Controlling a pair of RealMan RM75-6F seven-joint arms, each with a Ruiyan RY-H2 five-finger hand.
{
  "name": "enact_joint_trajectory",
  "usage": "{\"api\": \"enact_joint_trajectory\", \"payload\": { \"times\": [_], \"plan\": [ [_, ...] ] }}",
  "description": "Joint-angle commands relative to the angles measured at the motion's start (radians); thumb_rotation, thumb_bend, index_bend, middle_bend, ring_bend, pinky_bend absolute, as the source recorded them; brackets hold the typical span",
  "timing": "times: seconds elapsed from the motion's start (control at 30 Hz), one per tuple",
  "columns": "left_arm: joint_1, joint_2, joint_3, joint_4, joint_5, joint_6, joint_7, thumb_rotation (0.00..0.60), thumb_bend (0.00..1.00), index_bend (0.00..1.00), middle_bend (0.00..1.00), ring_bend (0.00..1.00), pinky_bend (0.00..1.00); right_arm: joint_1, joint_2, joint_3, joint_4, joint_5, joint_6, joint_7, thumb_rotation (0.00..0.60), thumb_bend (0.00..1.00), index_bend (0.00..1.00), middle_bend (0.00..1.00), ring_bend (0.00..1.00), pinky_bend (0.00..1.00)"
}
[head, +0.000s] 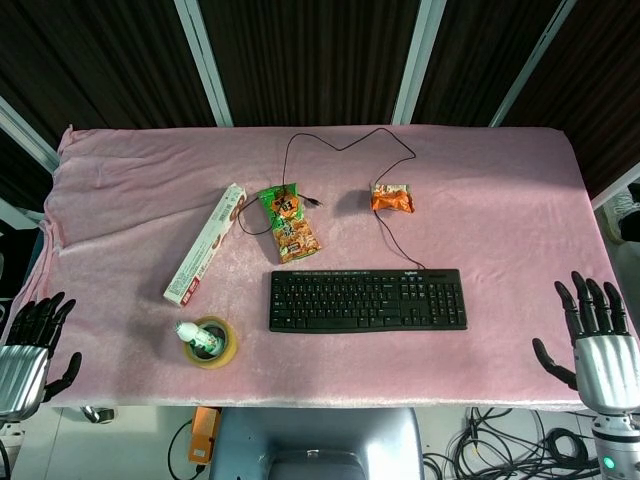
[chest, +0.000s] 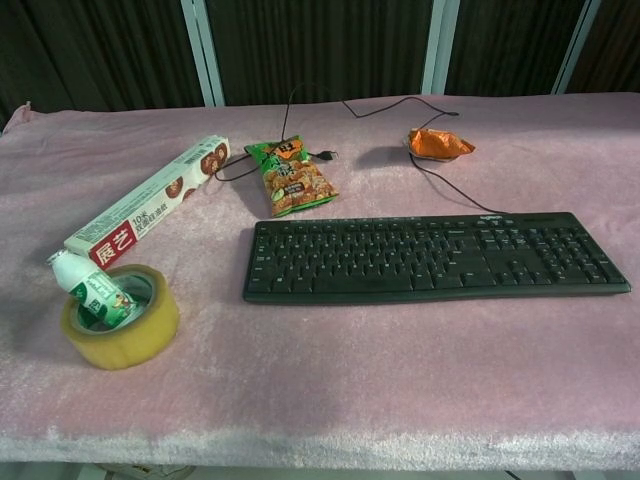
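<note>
Right hand (head: 598, 350): dark fingers (head: 585, 304) straight and spread, silver ribbed back up, holding nothing. It sits off the table's near right corner, well apart from the right end of the black keyboard (head: 367, 300), the thing nearest to it. Left hand (head: 28, 348): same pose, fingers splayed, empty, off the near left corner, well apart from the keyboard. Neither hand shows in the chest view.

Keyboard: flat black plastic slab, full layout with numpad, lying square on the pink velvety cloth (head: 500, 200). Its thin black cable (head: 340, 145) runs off the back edge in a loose loop.

Behind the keyboard's left end: green crinkled snack packet (head: 289, 223), lying flat. Behind its right part, beside the cable: small orange foil packet (head: 392, 198). Left of the keyboard: long narrow white-and-red carton (head: 206, 243), lying diagonal. Nearer than that, left of the keyboard's near edge: yellowish translucent tape roll (head: 212, 341), lying flat, with a small white bottle (head: 198, 338) with a green label leaning inside its core.
</note>
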Motion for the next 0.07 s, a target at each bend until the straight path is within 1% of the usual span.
{"api": "enact_joint_trajectory", "payload": {
  "times": [0.03, 0.07],
  "plan": [
    [0.001, 0.001, 0.0, 0.0, -0.001, 0.0, -0.002, 0.6, 0.44, 0.0, 0.0, 0.0, 0.0, -0.022, 0.009, 0.018, 0.018, -0.016, -0.1, 0.029, 0.6, 0.41, 0.0, 0.0, 0.0, 0.08],
    [0.001, 0.002, 0.001, 0.0, 0.0, -0.001, -0.004, 0.6, 0.44, 0.0, 0.0, 0.0, 0.0, -0.024, 0.009, 0.021, 0.016, -0.016, -0.104, 0.028, 0.6, 0.41, 0.0, 0.0, 0.0, 0.08]
  ]
}}
